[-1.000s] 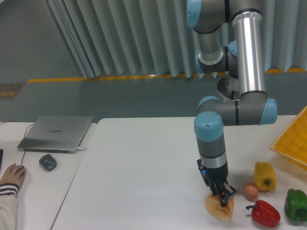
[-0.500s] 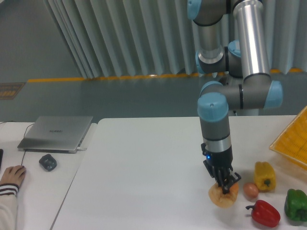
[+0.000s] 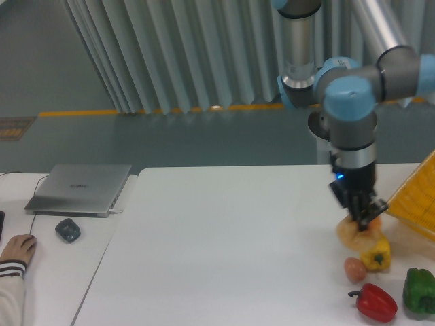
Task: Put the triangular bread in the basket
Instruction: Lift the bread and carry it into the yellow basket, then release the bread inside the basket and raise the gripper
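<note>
A: End effector (image 3: 364, 219), right of frame: fingers pinched on the triangular bread (image 3: 355, 232), which hangs clear of the worktop (image 3: 217, 238), just left of the basket (image 3: 414, 200).

B: Handling notes on the bread?

A: Judged light, stiff-crusted, probably crumbly at the rim; a pinch across the flat faces near the upper edge looks soundest. Squeezing hard risks denting it.

B: Neighbouring items?

A: Directly below: yellow pepper (image 3: 376, 257), tan egg (image 3: 354, 269). Lower right: red pepper (image 3: 373, 303), green pepper (image 3: 419, 291). Far left: laptop (image 3: 80, 187), mouse (image 3: 67, 229), a person's hand (image 3: 16, 248).
</note>
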